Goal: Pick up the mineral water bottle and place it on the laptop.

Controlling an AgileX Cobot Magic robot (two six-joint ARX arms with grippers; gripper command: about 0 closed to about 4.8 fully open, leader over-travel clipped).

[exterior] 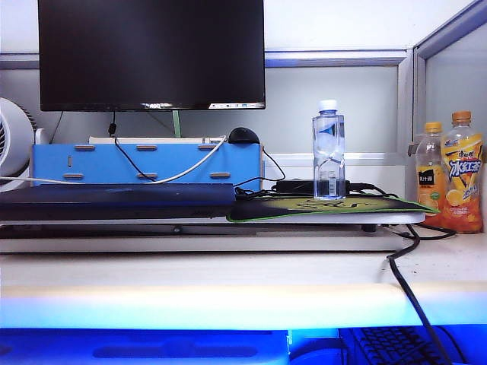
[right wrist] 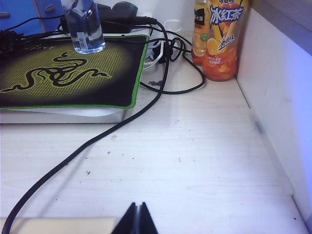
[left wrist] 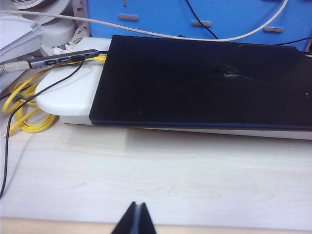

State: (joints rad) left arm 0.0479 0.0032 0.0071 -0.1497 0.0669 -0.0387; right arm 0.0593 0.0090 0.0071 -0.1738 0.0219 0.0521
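The clear mineral water bottle (exterior: pixel 329 149) with a white cap stands upright on the green-edged mouse pad (exterior: pixel 327 207), right of centre; its lower part (right wrist: pixel 84 27) also shows in the right wrist view. The dark laptop (exterior: pixel 114 201) lies closed and flat on a white stand at the left, and its lid (left wrist: pixel 204 83) takes up the upper right of the left wrist view. My left gripper (left wrist: pixel 136 205) is shut and empty over the pale desk, well short of the laptop. My right gripper (right wrist: pixel 136 205) is shut and empty too, far back from the bottle. Neither gripper shows in the exterior view.
Two orange-capped drink bottles (exterior: pixel 449 176) stand by the right partition (right wrist: pixel 278 92). A thick black cable (right wrist: pixel 92 141) trails across the desk. A monitor (exterior: pixel 152 53) and blue box (exterior: pixel 144 163) stand behind. A yellow cable coil (left wrist: pixel 24 105) and USB hub (left wrist: pixel 63 58) lie beside the laptop.
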